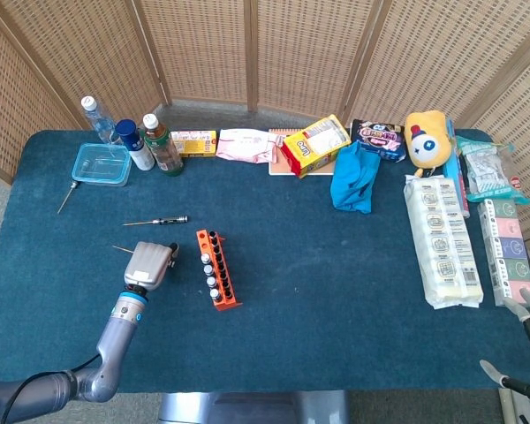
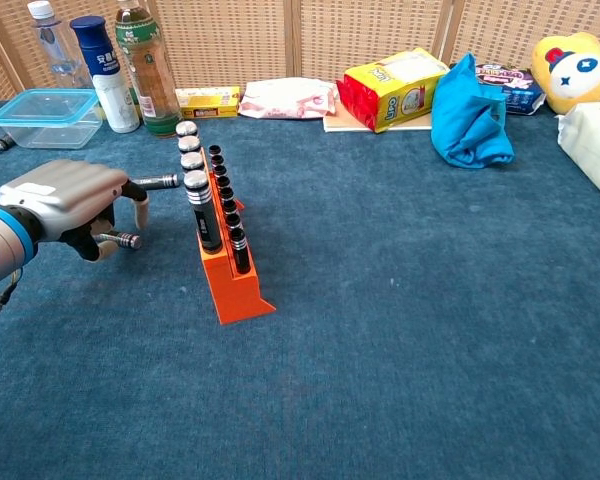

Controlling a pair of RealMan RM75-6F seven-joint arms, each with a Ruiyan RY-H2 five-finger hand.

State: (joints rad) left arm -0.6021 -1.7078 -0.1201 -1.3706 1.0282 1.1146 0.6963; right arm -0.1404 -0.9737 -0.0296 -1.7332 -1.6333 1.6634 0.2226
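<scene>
Left hand [image 2: 65,200] fingers at a screwdriver's handle [image 2: 117,240], just beside orange rack [image 2: 230,270].

Along the far edge of the blue-carpeted table [image 1: 336,283] stand a clear plastic lidded box [image 1: 100,163], three capped bottles [image 1: 128,137], a yellow snack bag [image 1: 315,146], a crumpled blue cloth [image 1: 354,179] and a yellow plush toy [image 1: 427,137].

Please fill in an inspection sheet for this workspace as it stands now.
Surface: blue table, carpet-like cover.
Job's things: orange rack with bits standing in it; small driver held in the left hand.
Clutter: bottles, plastic box, snack bag, blue cloth, plush toy, packs.
Hands: left hand beside the rack; right hand at the table's edge, fingers apart.
Cables: black cable by the left arm.
Surroundings: wicker screens.
</scene>
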